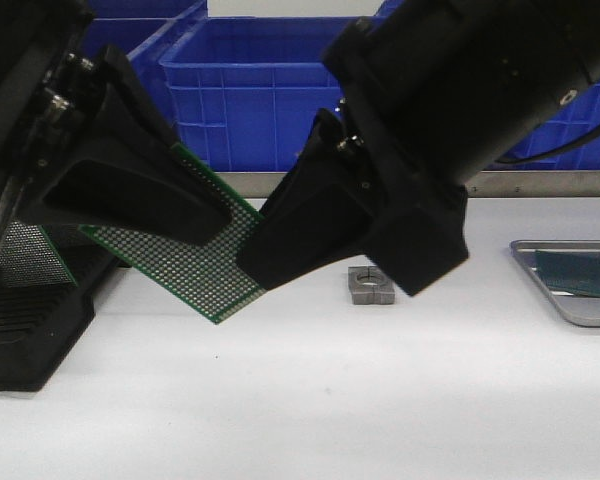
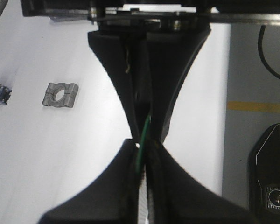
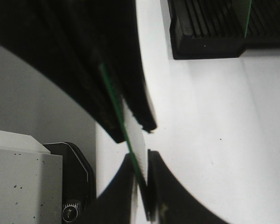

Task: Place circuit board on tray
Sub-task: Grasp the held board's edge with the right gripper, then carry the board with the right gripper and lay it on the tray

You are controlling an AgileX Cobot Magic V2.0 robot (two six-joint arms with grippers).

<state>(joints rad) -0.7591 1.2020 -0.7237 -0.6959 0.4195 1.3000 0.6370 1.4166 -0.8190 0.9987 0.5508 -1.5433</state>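
Note:
A green perforated circuit board hangs tilted above the table, left of centre. My left gripper is shut on its upper left part. My right gripper is closed on its right corner, so both hold the same board. The left wrist view shows the board edge-on between my left gripper's fingers, with the right gripper's fingers opposite. The right wrist view shows the board running into my right gripper. The silver-grey tray lies at the far right and holds a dark green board.
A black slotted rack stands at the left edge with another perforated board upright in it; the rack also shows in the right wrist view. A small grey metal block lies mid-table. Blue bins line the back.

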